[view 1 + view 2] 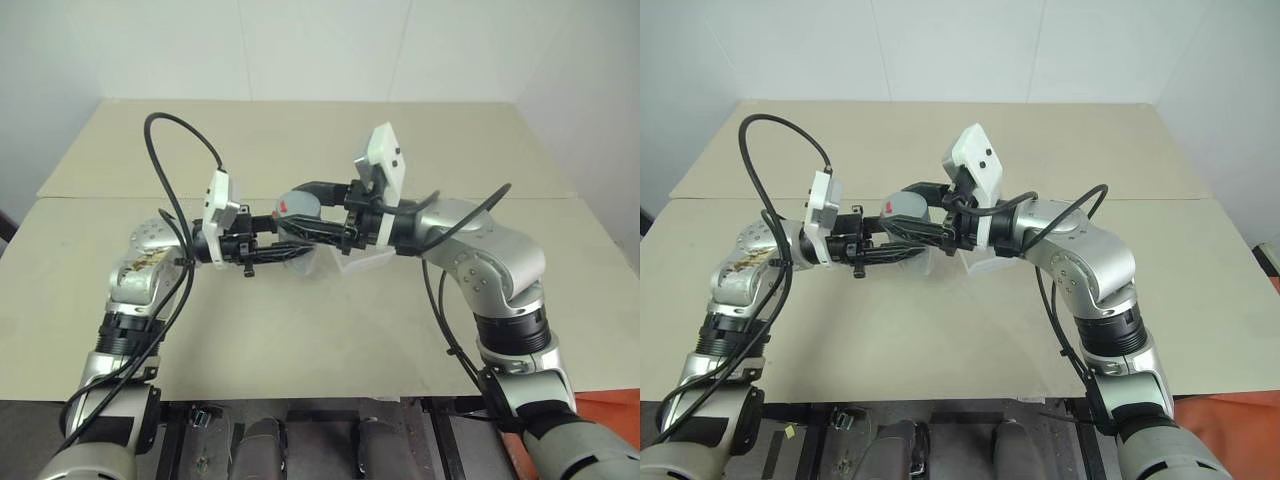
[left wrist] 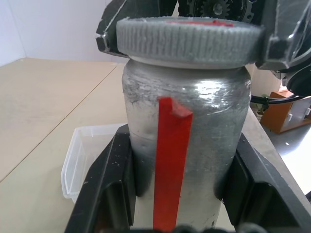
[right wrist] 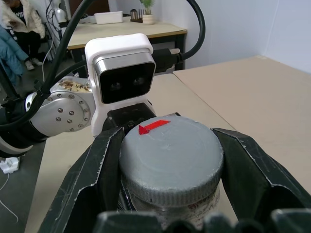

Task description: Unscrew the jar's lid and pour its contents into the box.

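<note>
Midair above a pale beige surface (image 1: 300, 340), two robot arms meet over the middle of the scene, each pointing inward toward the other. Largest of the things on view after the surface is the box (image 2: 80, 160), a shallow tray of clear whitish plastic that rests flat on the surface just below and behind the meeting point of the arms, empty as far as the left wrist view shows.

Held level between the arms is the jar (image 2: 184, 126), its side wrapped in greyish film with a red strip running along it. Clenched on the jar's body is the left end effector (image 1: 268, 250), one black finger (image 2: 114, 189) pressed against each side of the glass, as the left wrist view makes plain.

Capping the jar, the lid (image 3: 170, 158) is a round grey screw cap with a ribbed edge and a red arrow mark on its flat top. Grasping that lid is the right end effector (image 1: 318, 225), its two black fingers (image 3: 97, 179) closed against opposite edges of the cap. Contents of the jar cannot be made out through the film.

Beyond the surface, the right wrist view takes in a seated person (image 3: 22, 24) and a desk with a potted plant (image 3: 146, 12).
</note>
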